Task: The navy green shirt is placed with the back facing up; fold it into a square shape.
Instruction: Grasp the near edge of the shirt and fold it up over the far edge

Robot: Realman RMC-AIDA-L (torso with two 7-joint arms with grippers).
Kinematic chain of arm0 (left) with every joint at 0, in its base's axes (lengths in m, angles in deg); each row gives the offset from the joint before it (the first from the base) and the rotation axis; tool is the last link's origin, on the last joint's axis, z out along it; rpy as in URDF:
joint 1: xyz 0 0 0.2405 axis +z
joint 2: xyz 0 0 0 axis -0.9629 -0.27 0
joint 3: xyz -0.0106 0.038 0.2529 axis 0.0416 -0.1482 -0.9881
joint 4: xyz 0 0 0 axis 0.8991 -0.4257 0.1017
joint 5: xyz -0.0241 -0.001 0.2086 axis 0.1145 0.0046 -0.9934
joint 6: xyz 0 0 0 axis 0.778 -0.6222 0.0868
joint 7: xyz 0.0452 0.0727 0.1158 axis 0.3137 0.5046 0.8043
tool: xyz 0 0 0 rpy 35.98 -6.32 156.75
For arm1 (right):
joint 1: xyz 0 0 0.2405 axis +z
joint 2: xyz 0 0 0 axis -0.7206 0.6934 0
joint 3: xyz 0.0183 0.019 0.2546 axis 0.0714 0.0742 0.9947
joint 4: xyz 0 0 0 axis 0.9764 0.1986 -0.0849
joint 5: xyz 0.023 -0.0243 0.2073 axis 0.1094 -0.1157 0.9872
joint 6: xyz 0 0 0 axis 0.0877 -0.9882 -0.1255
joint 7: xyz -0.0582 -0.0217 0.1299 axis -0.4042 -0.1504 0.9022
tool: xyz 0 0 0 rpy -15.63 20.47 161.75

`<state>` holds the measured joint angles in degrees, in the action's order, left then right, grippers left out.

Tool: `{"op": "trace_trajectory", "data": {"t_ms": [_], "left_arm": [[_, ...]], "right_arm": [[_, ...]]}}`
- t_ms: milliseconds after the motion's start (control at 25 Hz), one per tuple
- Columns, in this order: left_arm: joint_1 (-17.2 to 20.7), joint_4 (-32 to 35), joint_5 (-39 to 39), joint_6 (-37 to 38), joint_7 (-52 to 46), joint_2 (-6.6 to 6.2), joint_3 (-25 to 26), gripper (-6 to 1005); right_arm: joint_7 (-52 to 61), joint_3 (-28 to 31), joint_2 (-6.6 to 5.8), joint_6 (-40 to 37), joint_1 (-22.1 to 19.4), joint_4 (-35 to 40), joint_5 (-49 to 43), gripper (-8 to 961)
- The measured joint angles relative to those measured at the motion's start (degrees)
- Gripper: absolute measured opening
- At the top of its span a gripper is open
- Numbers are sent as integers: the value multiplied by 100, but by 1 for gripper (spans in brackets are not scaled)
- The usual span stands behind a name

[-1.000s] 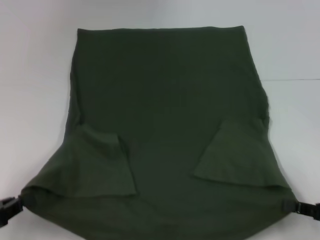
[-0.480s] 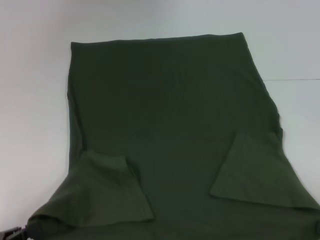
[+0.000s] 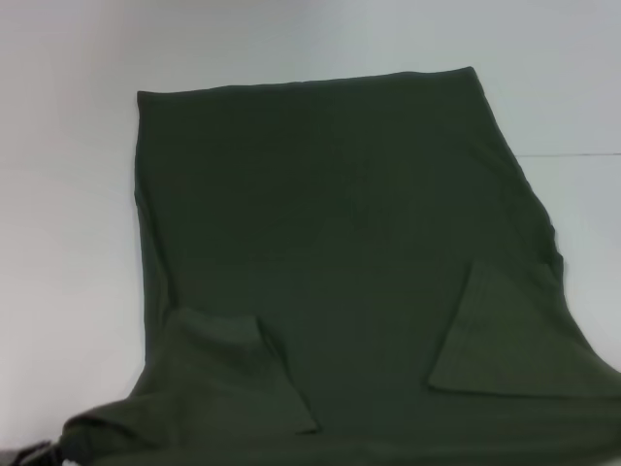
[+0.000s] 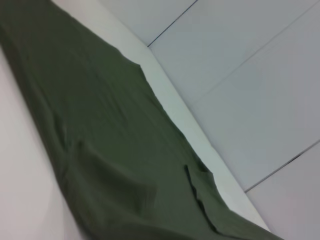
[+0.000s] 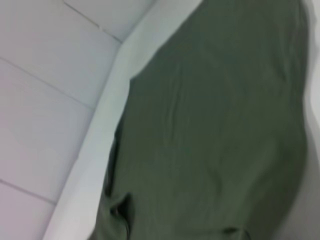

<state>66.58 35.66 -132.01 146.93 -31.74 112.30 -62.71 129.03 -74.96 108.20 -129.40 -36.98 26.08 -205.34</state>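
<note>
The shirt [image 3: 340, 262] lies spread across the desk [image 3: 68, 243], sleeves folded inward, its near corners lifted, probably for a lengthwise fold. The left gripper [image 3: 34, 454] barely shows at the near-left corner, grip unclear; the right is out of sight.

Left flank: bare desk [image 3: 68, 243] — open passage.
Middle: navy green shirt [image 3: 330, 243] blankets it — folded sleeves, near edge raised.

Navy green shirt [image 3: 340, 262] spreads over the white table [image 3: 68, 243], straight hem at the far side, near part running off the view's bottom edge. Both sleeves are folded inward onto the body: left sleeve [image 3: 228, 374], right sleeve [image 3: 509, 335]. Left gripper [image 3: 34, 454] sits at the shirt's near-left corner.
</note>
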Motion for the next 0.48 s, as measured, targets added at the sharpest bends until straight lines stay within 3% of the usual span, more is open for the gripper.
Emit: {"op": "trace_trajectory", "data": {"t_ms": [240, 480], "left_arm": [[-735, -366, -15, -375, -85, -241, 2, 22], [-1644, -766, 18, -1286, -132, -532, 4, 23]], "right_arm": [[-114, 593, 2, 116, 511, -33, 29, 73], [-120, 684, -17, 719, 1237, -43, 37, 73]]}}
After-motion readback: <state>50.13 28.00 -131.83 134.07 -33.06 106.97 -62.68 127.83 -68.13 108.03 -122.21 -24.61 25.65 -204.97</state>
